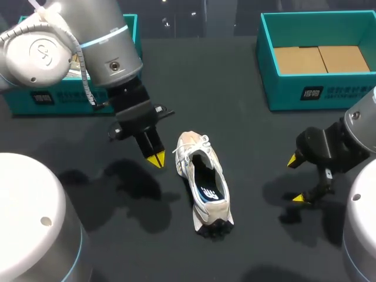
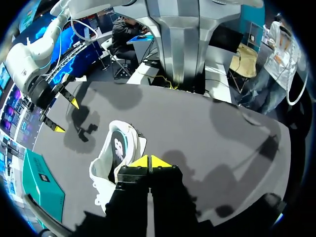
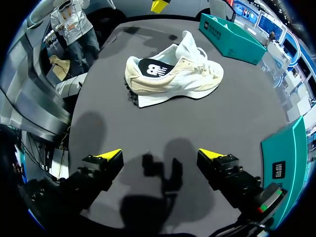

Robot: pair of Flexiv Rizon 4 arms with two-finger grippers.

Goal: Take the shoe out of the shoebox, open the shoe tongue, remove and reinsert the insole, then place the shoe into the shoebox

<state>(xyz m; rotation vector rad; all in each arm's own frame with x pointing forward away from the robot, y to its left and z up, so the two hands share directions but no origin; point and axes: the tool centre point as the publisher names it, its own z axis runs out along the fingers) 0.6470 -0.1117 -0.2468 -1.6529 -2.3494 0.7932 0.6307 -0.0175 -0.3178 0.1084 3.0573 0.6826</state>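
Note:
A white and beige shoe (image 1: 203,183) with a dark insole lies on the black table, toe toward the back. It also shows in the left wrist view as the shoe (image 2: 116,158) and in the right wrist view as the shoe (image 3: 170,75). My left gripper (image 1: 155,159) hangs shut just left of the shoe's toe, empty; its yellow tips (image 2: 149,161) meet beside the shoe. My right gripper (image 1: 295,178) stands open to the right of the shoe, well apart from it, nothing between its fingers (image 3: 160,156). The open teal shoebox (image 1: 317,59) sits at the back right.
A second teal box (image 1: 35,97) stands at the back left, mostly behind my left arm. The shoebox's teal wall (image 3: 284,158) is close beside my right gripper. Bare table lies between the shoe and the right gripper.

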